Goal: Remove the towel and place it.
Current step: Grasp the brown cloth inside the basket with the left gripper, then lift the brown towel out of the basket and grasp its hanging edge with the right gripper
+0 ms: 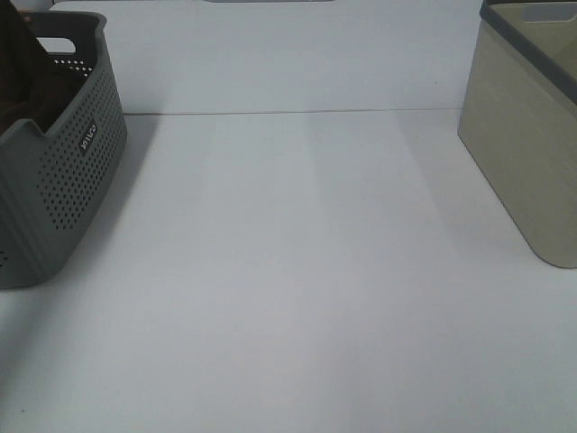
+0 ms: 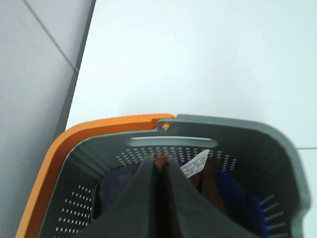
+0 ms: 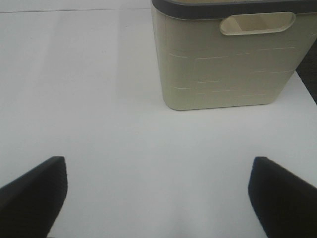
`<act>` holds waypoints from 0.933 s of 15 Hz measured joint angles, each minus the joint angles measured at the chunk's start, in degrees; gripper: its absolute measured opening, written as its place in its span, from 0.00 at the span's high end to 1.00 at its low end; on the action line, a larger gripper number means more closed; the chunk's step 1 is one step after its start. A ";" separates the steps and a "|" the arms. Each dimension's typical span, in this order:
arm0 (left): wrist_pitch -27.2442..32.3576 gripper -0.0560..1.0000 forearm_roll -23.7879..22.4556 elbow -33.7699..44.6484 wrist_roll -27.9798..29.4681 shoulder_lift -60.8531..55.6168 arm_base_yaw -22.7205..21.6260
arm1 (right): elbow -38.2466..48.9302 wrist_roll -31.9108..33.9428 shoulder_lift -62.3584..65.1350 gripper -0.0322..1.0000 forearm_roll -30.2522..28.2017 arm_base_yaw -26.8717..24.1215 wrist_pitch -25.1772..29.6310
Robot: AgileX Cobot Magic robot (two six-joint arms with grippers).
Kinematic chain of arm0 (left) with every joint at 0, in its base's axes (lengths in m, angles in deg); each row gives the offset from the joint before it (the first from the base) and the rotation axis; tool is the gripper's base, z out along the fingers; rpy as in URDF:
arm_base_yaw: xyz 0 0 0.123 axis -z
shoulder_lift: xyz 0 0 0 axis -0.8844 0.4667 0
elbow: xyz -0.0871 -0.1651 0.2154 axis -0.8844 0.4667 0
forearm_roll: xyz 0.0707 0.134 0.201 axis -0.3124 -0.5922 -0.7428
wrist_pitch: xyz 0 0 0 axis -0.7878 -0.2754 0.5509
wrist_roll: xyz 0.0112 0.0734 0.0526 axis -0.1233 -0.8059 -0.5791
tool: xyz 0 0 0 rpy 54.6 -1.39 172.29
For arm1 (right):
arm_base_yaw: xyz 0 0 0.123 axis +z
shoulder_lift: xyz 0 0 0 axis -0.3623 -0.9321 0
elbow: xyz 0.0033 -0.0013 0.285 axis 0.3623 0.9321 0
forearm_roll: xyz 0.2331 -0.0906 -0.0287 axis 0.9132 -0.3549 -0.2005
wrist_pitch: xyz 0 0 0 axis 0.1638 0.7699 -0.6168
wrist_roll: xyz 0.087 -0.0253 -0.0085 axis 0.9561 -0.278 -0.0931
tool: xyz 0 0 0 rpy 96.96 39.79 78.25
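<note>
basket (image 1: 63,171): perforated plastic | bin (image 1: 527,153): matt plastic | table (image 1: 297,271): smooth, matt | towel (image 1: 27,90): cloth

Table (image 1: 297,271) lies open between grey basket (image 1: 63,171) and beige bin (image 1: 532,153).

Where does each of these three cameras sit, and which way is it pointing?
Exterior high: mounted above, looking down across the white table, grey basket left, beige bin right; no robot parts show.
Left wrist: on the left arm, aimed down into the grey basket; its shut left claw shows.
Right wrist: on the right arm, low over the table, facing the beige bin; its open right claw shows.
Shared: high and left wrist both see the grey basket; high and right wrist the beige bin.
</note>
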 joint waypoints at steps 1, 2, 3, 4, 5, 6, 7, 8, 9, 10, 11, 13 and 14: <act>-0.29 0.95 0.92 0.00 -1.15 -2.01 1.09 | 0.00 0.00 0.00 0.07 0.00 0.00 0.00; -0.29 0.95 1.55 0.00 -1.89 -4.53 2.52 | 0.00 0.00 0.00 0.07 0.00 0.00 0.00; -0.69 0.95 1.83 0.00 -2.81 -6.65 3.95 | 0.00 0.00 0.00 0.07 0.00 0.00 0.00; -2.29 0.95 2.06 0.00 -3.32 -11.06 7.51 | 0.00 0.00 0.00 0.07 0.00 0.00 0.00; -3.21 0.95 2.81 0.00 -3.50 -12.83 9.40 | 0.00 0.00 0.00 0.07 0.00 0.00 0.00; -3.61 0.95 4.35 0.00 -3.84 -14.61 11.63 | 0.00 0.00 0.00 0.07 0.00 0.00 0.00; -3.72 0.95 6.42 -0.06 -4.87 -15.81 13.75 | 0.00 0.00 0.00 0.07 0.00 0.00 0.00; -3.72 0.95 7.39 -0.06 -5.44 -16.27 15.01 | 0.00 0.00 0.00 0.07 0.00 0.00 0.00; -3.38 0.95 9.74 -0.06 -7.45 -16.96 17.70 | 0.00 0.00 0.00 0.07 0.00 0.00 0.00; -2.52 0.95 11.52 -0.06 -9.05 -17.19 20.34 | 0.00 0.00 0.00 0.07 0.00 0.00 0.00; -1.38 0.95 12.61 -0.06 -10.49 -17.19 23.03 | 0.00 0.00 0.00 0.07 0.00 0.00 0.00; 1.38 0.95 13.29 -0.06 -12.61 -17.19 28.65 | 0.00 0.00 0.00 0.07 0.40 0.00 0.00; 2.98 0.95 13.24 -0.06 -13.64 -17.19 31.46 | 0.00 0.00 0.00 0.07 0.63 0.00 0.00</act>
